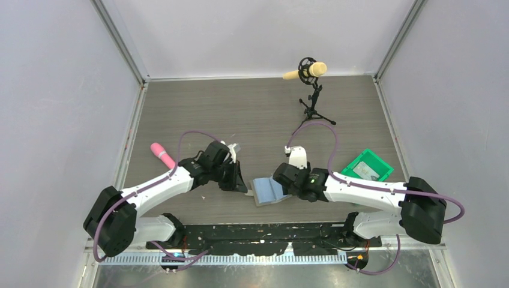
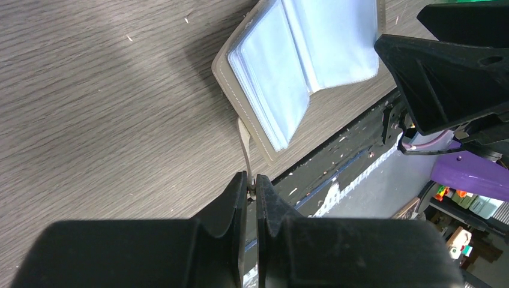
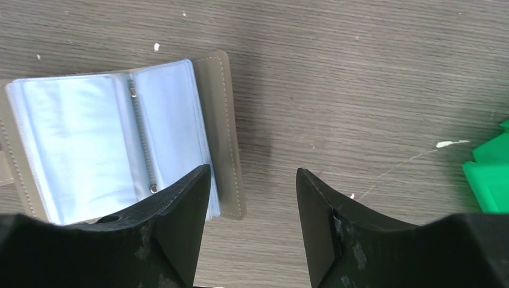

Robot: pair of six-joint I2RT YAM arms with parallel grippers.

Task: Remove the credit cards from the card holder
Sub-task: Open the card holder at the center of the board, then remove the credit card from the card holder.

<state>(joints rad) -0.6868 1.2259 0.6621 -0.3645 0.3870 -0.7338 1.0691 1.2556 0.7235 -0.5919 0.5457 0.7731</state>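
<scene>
The card holder lies open on the table between the two arms, its light blue clear pockets facing up inside a grey-olive cover. My left gripper is shut on the holder's thin strap at its left edge. The right gripper stands open low over the holder's right edge, one finger over the pockets and the other over bare table. I cannot make out credit cards in the pockets.
A green bin with something pale and flat in it sits to the right; its corner shows in the right wrist view. A pink object lies at the left. A microphone on a small tripod stands at the back.
</scene>
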